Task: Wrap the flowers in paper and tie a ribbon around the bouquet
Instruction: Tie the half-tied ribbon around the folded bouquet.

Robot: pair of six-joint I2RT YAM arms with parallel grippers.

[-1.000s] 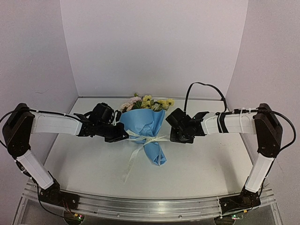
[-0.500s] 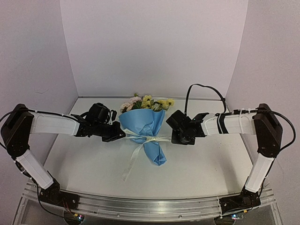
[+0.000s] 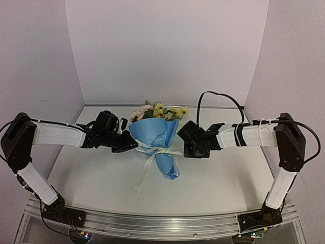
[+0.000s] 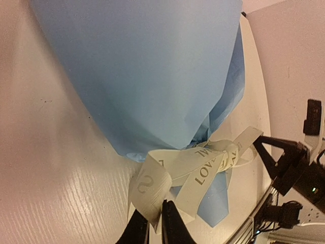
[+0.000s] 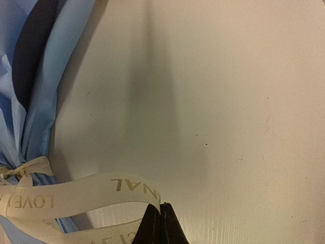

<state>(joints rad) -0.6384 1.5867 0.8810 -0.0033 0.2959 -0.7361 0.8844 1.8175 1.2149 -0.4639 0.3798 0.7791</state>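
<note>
Cradling flowers point(image 3: 160, 110), blue paper point(image 3: 155, 133) cone, ribbon point(image 4: 203, 170) knotted, left gripper point(image 4: 155, 223) and right gripper point(image 5: 160, 223) each pinching ribbon.

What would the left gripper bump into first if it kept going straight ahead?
The ribbon: its loop lies right in front of the left gripper. Just past that probably comes the blue paper of the bouquet, though depth is hard to judge here.

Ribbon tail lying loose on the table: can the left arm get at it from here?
Probably yes. The ribbon tail lies on bare table just nearer than the left end effector, with nothing between; the end effector must first leave the ribbon loop at its tips.
</note>
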